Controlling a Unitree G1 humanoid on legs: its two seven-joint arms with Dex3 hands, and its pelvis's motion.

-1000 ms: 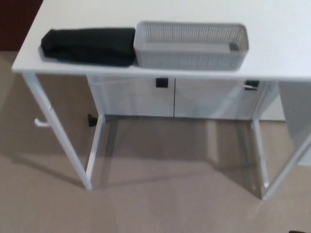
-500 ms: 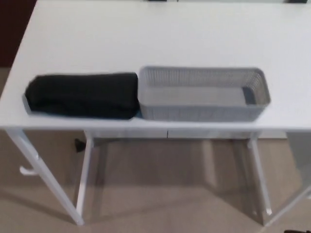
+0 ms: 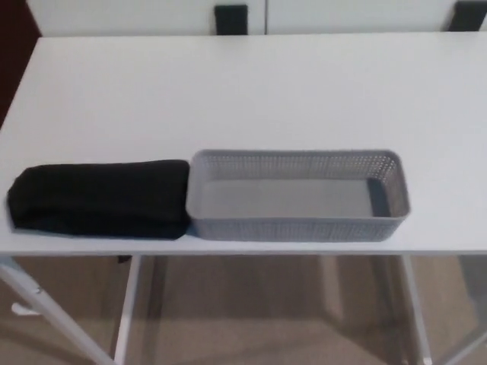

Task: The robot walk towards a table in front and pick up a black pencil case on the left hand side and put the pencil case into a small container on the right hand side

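Observation:
A black pencil case [image 3: 99, 199] lies lengthwise near the front edge of the white table [image 3: 251, 91], at its left. Its right end touches a grey perforated container [image 3: 297, 196], a long shallow basket that stands just right of it and holds nothing that I can see. Neither of my hands shows in the head view.
White cabinet doors with black handles [image 3: 231, 18] run along the wall behind the table. The table's thin white legs [image 3: 125, 312] and beige floor show below its front edge. A dark reddish surface [image 3: 15, 46] sits at the far left.
The whole picture has shifted: the camera has come closer and higher over the table. The case and container now sit lower in view, with more tabletop and the cabinets behind visible.

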